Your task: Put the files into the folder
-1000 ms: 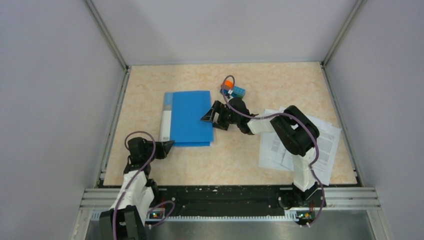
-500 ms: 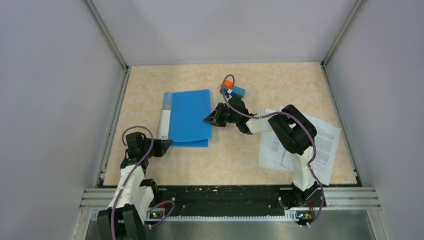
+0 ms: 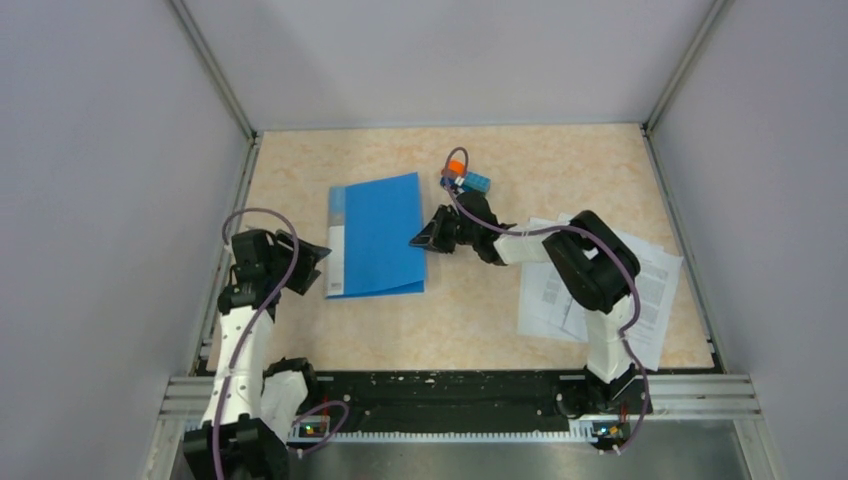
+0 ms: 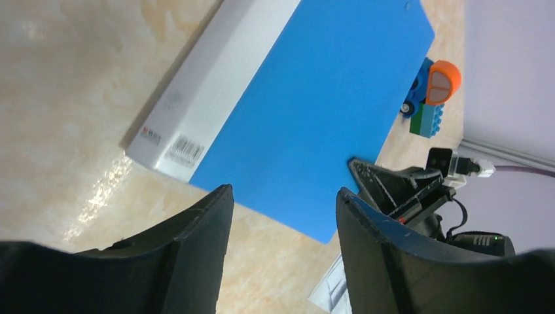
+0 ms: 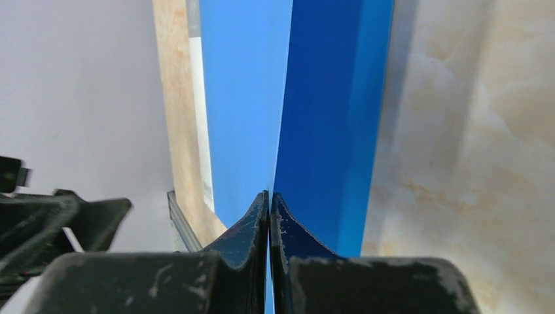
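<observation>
Top external view: I find the folder (image 3: 375,237) lying on the bench (image 3: 480,320), left of centre. I note the right hand (image 3: 420,240) clamped shut on its right cover edge. The left hand (image 3: 316,258) stands with fingers apart just beside the spine strip, not touching. The files (image 3: 655,288) lie well apart at right, partly under the right arm.

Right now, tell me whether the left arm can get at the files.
Probably not. The files lie far to the right, partly under the right arm, while the left gripper sits left of the folder, which lies between.
</observation>
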Controlling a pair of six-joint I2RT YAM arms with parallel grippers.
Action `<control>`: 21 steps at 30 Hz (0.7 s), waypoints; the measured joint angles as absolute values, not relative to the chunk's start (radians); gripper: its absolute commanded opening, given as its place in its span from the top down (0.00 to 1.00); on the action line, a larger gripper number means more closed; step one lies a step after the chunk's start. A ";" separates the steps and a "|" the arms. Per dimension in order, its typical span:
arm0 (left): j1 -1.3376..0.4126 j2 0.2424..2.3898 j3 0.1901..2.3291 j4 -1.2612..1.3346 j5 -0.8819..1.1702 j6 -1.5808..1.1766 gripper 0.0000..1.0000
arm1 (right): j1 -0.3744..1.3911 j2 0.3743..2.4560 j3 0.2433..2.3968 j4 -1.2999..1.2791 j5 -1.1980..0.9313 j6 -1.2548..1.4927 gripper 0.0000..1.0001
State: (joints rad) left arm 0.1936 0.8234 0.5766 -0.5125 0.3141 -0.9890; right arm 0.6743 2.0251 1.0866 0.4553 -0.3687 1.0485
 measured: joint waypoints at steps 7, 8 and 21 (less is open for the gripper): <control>0.131 0.976 0.782 -0.539 0.215 -0.862 0.23 | 0.688 1.770 1.036 0.249 -0.294 0.976 1.00; 0.099 1.008 0.815 -0.542 0.197 -0.851 0.22 | 0.698 1.716 1.026 0.216 -0.274 0.963 1.00; -0.212 1.272 1.073 -0.524 0.063 -0.840 0.20 | 0.859 1.361 0.995 -0.224 -0.017 0.842 1.00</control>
